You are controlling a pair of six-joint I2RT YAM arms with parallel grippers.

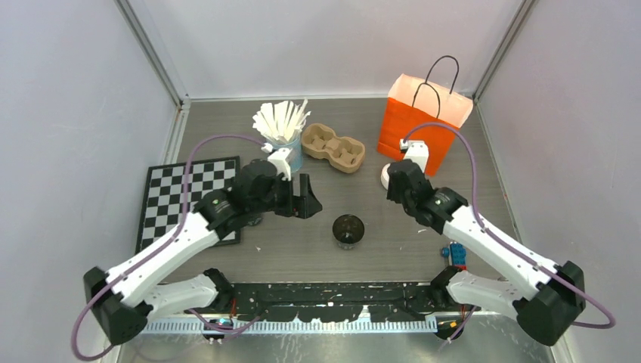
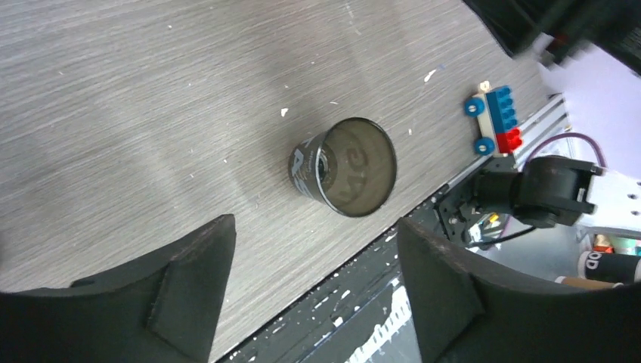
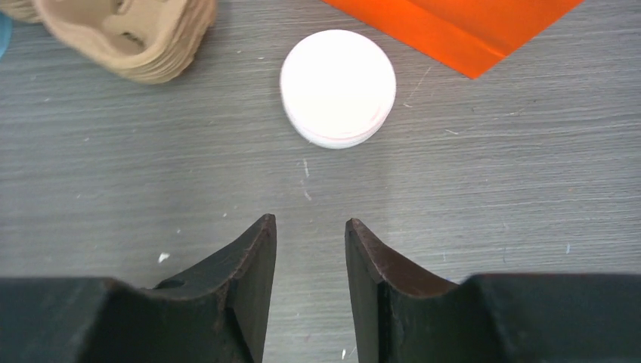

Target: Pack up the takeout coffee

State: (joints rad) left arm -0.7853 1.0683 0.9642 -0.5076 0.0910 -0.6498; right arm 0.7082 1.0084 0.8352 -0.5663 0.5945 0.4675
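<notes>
One dark takeout coffee cup (image 1: 348, 229) stands upright near the table's front middle, with no lid on it; the left wrist view looks into its open top (image 2: 344, 170). My left gripper (image 1: 306, 198) hangs just left of it, open and empty (image 2: 316, 223), and the cup lies beyond its fingertips. A round white lid (image 3: 338, 87) lies flat on the table by the orange bag (image 1: 419, 121). My right gripper (image 1: 394, 180) hovers over the table just short of the lid, its jaws (image 3: 310, 221) apart with nothing between them.
A brown cardboard cup carrier (image 1: 332, 147) sits at the back middle, beside a light-blue cup of white sticks (image 1: 283, 125). A checkerboard mat (image 1: 189, 197) lies at the left under the left arm. A blue and red toy brick car (image 1: 456, 253) rests by the front edge.
</notes>
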